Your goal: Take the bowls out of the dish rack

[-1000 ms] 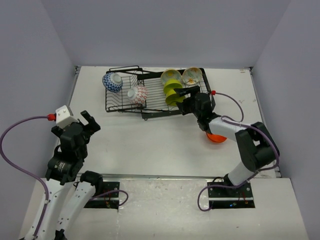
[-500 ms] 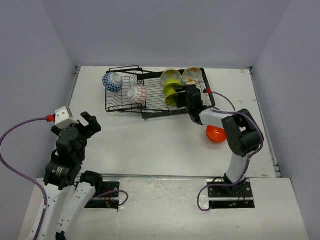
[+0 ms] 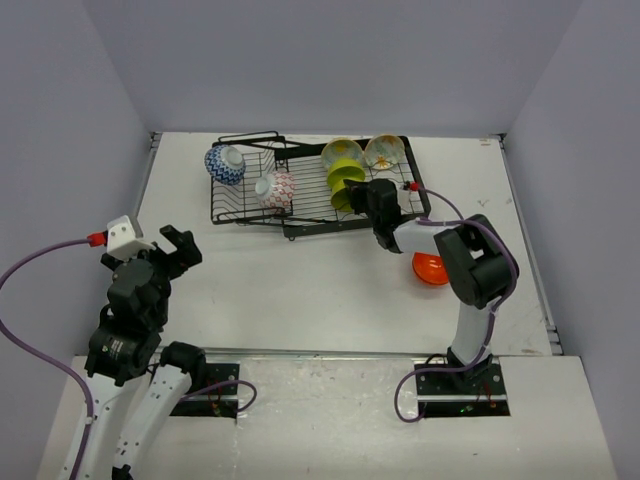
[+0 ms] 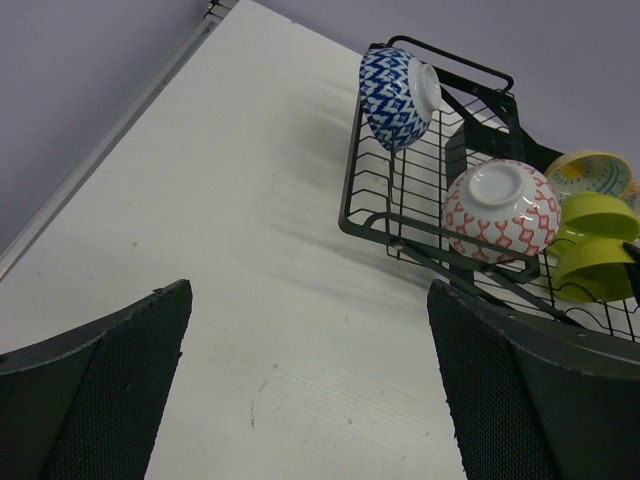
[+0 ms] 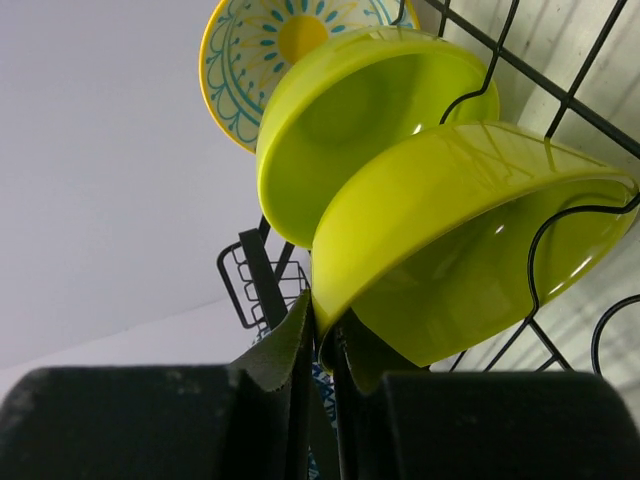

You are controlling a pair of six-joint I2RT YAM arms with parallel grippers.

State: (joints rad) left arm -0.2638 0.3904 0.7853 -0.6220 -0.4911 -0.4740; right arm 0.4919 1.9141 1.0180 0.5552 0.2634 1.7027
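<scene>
The black wire dish rack (image 3: 310, 195) stands at the back of the table. In it are a blue-patterned bowl (image 3: 224, 163), a red-and-white bowl (image 3: 275, 189), two lime green bowls and two cream bowls (image 3: 384, 151). My right gripper (image 5: 325, 320) is shut on the rim of the nearer lime green bowl (image 5: 470, 240), which leans on the rack's prongs in front of the other green bowl (image 5: 370, 110). An orange bowl (image 3: 430, 268) sits on the table by the right arm. My left gripper (image 4: 305, 300) hangs open over bare table, well short of the rack (image 4: 346, 190).
The white table is walled on three sides. Open tabletop lies between the rack and the arm bases. The rack's smaller wire section (image 3: 250, 140) is at its back left end. Cables trail from both wrists.
My right gripper has pushed left into the rack and its fingers have closed on the lime green bowl's rim. The left arm has barely shifted.
</scene>
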